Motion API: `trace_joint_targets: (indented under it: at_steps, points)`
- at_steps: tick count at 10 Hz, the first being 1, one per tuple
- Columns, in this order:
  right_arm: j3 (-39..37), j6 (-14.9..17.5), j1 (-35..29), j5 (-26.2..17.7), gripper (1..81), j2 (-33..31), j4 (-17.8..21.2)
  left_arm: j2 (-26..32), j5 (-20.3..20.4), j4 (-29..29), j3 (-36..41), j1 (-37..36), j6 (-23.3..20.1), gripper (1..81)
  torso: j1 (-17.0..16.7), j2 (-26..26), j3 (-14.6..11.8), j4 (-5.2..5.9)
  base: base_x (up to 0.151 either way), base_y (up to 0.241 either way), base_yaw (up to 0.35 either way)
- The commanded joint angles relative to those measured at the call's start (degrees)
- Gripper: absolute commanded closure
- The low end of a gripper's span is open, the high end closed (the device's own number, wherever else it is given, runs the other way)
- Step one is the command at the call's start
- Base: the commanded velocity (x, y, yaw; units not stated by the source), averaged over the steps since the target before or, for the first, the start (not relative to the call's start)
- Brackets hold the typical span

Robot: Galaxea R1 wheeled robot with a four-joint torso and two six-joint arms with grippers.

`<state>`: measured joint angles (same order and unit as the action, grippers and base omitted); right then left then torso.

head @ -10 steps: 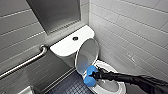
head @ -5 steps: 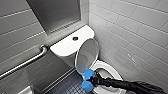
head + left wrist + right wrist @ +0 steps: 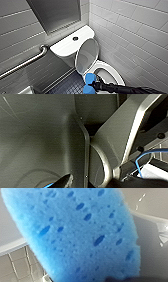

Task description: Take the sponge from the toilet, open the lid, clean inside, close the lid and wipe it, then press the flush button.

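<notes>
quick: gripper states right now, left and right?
Left gripper: cannot be told.
Right gripper: closed, holding the small bright blue porous sponge.

This is a tiled restroom. A white ceramic toilet (image 3: 112, 71) stands in the corner, toward five o'clock in the head view. Its oval lid (image 3: 87, 57) is raised upright in front of the boxy tank (image 3: 67, 45), whose flat cover carries a round flush button (image 3: 75, 38). A brushed-metal grab bar (image 3: 25, 63) runs along the wall at eight o'clock. Pale rectangular wall tiles (image 3: 135, 37) with grey grout cover the side from one to four o'clock, and the same tiling shows at ten o'clock. A dull metal panel (image 3: 57, 15) sits above the tank at twelve. Small dark floor tiles (image 3: 67, 86) lie at six o'clock.
</notes>
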<state>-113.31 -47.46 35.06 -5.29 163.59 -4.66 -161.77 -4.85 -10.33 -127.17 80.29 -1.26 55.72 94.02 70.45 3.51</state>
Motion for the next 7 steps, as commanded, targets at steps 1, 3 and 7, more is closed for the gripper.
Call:
trace_joint_targets:
  at_steps: [1, 3, 7]
  points:
    - [10.49, -0.44, 0.32, -2.44, 81.1, -8.25, -1.41, 0.21, -4.90, -0.13, 0.87, 1.15, -0.06, 1.0, 0.00, 0.00, 0.00, 0.00, 0.000, 0.000, 0.000]
    - [12.42, -0.44, 2.95, -0.69, 81.1, -11.50, -1.41, 0.21, -4.90, -0.13, 1.05, 1.15, -0.06, 1.0, 0.00, 0.00, 0.00, 0.00, 0.000, 0.000, 0.000]
    - [19.01, -0.44, 7.09, 3.09, 81.1, -21.42, -2.11, 0.30, -4.99, -0.31, 1.13, 1.15, -0.15, 1.0, 0.00, 0.00, 0.00, 0.00, 0.000, 0.000, 0.000]
